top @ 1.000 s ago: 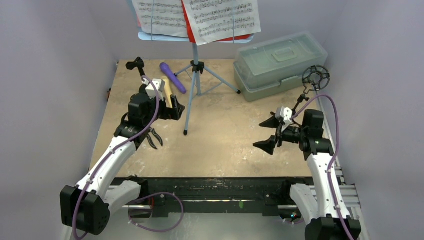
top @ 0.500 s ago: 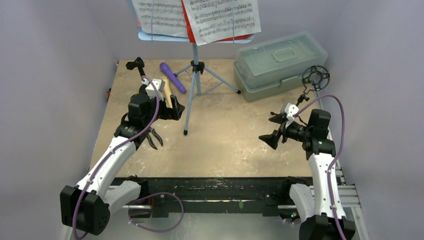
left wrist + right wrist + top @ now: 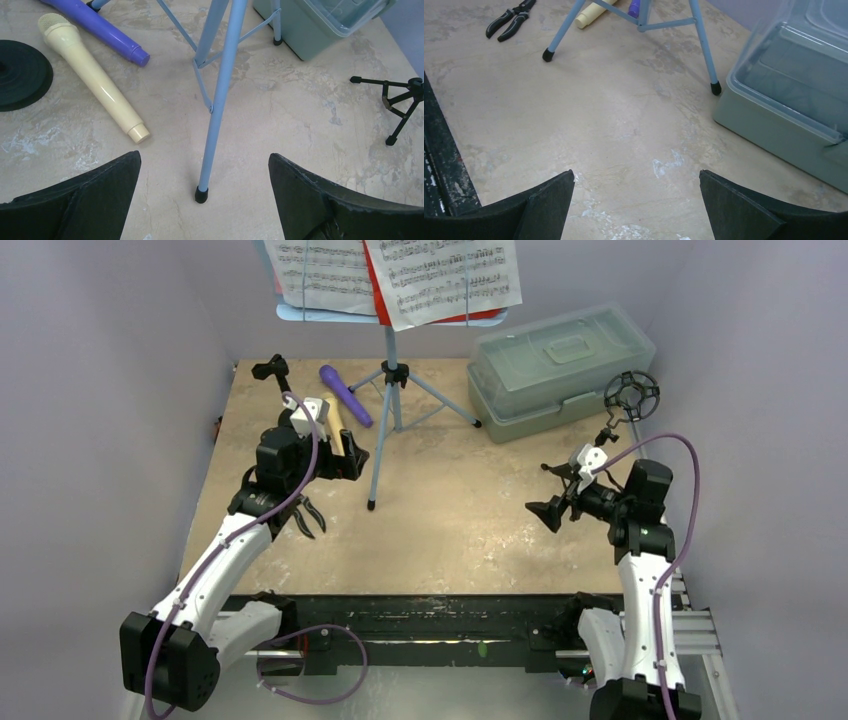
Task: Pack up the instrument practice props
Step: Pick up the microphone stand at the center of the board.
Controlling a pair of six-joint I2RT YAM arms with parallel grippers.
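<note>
While open, left hand (image 3: 204,156) near rack leg (image 3: 225,75).

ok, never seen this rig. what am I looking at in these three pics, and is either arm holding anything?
These are two robot arms bolted at the near edge of a table. The wide picture comes from a fixed camera above and behind them. The other two come from a camera on each wrist, so the black wedges at the bottom are that arm's own fingers.

On the table:
- a pale-blue tripod music stand carrying sheet music pages
- a purple microphone and a tan microphone lying by its legs
- a round black base
- a small black tripod holder with a ring on top, at the right edge
- a lidded grey-green box at the back right
- black-handled pliers near the left arm

The left hand and the right hand are both open and hold nothing.
</note>
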